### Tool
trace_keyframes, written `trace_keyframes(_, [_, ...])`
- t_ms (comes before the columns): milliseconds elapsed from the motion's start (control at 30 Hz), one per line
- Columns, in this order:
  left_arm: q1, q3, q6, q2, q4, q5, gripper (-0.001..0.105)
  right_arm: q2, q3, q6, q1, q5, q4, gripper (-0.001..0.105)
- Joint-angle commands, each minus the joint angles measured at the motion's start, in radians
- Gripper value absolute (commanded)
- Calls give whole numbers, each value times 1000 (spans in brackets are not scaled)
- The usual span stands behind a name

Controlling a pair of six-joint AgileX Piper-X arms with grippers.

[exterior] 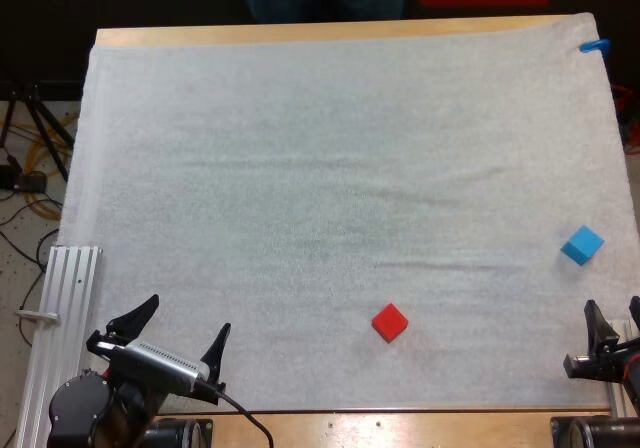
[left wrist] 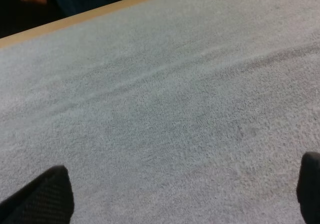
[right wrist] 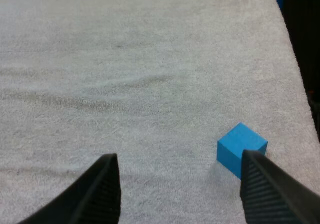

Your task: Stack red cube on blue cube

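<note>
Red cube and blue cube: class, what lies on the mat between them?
Only bare white mat lies between the red cube and the blue cube; the high view shows this.

Overhead, low wrist close-ups; shared mat (exterior: pixel 300 168)

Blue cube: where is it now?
High view: blue cube on the mat near its right edge, just ahead of the open right gripper, right of the red cube.
</note>
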State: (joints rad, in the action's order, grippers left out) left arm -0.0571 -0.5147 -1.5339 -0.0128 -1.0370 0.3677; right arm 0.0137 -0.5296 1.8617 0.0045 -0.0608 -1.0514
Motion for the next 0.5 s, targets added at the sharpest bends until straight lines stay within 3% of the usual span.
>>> trace_keyframes(0, [4, -1, -9, -139, 18, -4, 87, 36, -3, -4, 1, -3, 8, 52])
trace_keyframes(267, [4, -1, -15, -137, 18, -4, 87, 36, -3, -4, 1, -3, 8, 52])
trace_keyframes(467, [34, -4, -67, -106, 18, 31, 87, 33, -12, -4, 1, -13, 6, 52])
